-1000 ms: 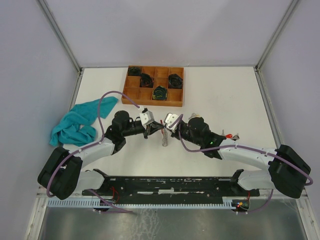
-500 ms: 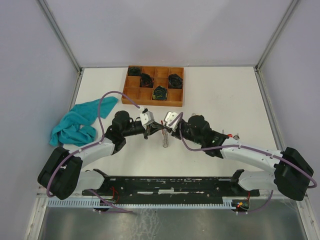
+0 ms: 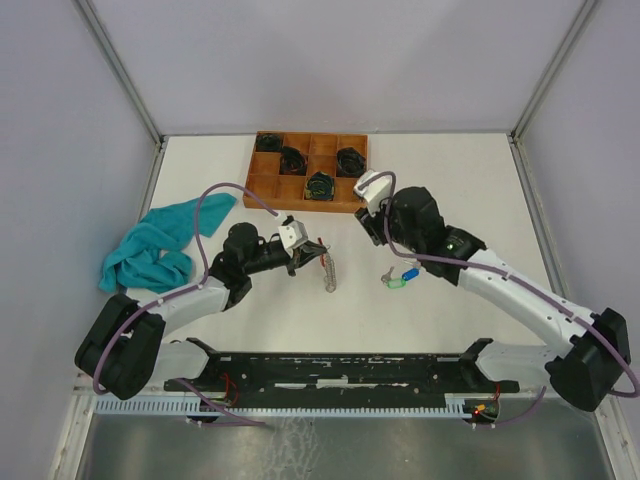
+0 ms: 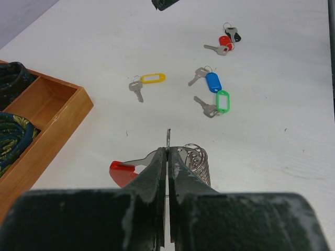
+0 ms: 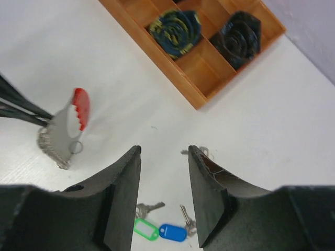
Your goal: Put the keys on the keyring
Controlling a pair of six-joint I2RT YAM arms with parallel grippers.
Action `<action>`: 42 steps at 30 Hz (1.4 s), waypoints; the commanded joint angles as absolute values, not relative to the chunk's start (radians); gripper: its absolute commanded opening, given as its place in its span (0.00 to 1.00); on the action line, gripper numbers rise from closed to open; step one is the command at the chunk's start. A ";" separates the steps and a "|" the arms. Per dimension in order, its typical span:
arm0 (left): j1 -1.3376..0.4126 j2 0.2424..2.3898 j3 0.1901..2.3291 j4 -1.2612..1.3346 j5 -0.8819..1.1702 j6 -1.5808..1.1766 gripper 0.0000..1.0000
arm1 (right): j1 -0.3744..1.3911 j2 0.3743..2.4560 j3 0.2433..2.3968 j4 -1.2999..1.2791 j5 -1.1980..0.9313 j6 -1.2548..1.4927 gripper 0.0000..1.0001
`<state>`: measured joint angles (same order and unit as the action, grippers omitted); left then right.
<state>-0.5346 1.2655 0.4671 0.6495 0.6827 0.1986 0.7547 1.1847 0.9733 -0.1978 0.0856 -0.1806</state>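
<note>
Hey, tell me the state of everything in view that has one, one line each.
left pincer: shut on keyring
right pincer: open, empty
yellow-tag key: lying loose
blue-tag key: lying loose
green-tag key: lying loose
cloth: crumpled
</note>
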 commanded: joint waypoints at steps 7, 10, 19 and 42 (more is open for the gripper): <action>-0.537 1.213 0.434 0.745 0.621 0.186 0.03 | 0.529 1.404 1.132 -0.472 0.040 -0.025 0.52; -0.537 1.211 0.427 0.750 0.616 0.188 0.03 | 0.453 1.475 1.169 -0.499 -0.012 -0.009 0.54; -0.537 1.205 0.412 0.783 0.606 0.181 0.03 | 0.285 1.728 1.331 -0.542 -0.162 0.049 0.53; -0.537 1.223 0.432 0.732 0.667 0.226 0.03 | 0.192 2.108 1.563 -0.660 -0.424 -0.028 0.45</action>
<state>-0.5346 1.2255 0.4046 0.7094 0.6384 0.1993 0.1932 2.0869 1.5146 -0.6281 -0.3511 -0.0116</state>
